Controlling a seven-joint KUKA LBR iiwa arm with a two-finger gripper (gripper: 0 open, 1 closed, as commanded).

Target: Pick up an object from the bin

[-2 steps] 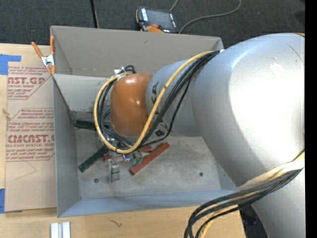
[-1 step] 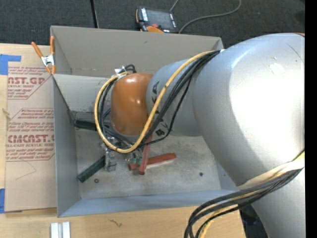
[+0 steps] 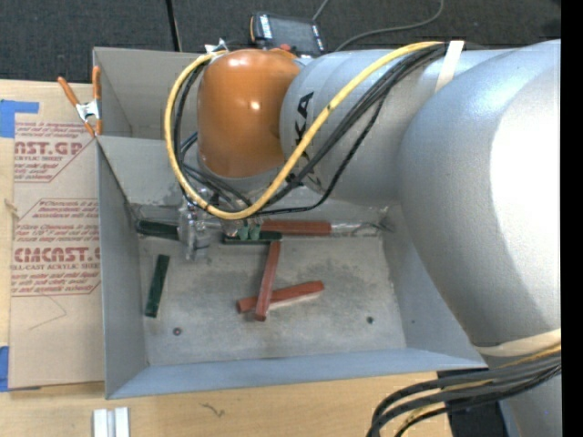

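Claw [image 3: 195,233] low at far-left of bin [image 3: 120,280] floor, close to far wall. Short green piece [image 3: 157,229] just left of claw, long axis left-right. Green stick [image 3: 157,285] near-left of claw, long axis near-far. Crossed red sticks [image 3: 270,289] lie near-right, farther off. Judgement: green piece likeliest pick. Claw opening, any hold: cannot tell.

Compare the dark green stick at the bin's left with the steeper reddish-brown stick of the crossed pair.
Colour: the dark green stick is green, the reddish-brown stick brownish red. The dark green stick lies alone; the reddish-brown stick crosses a second reddish stick. Both are slim, straight bars.
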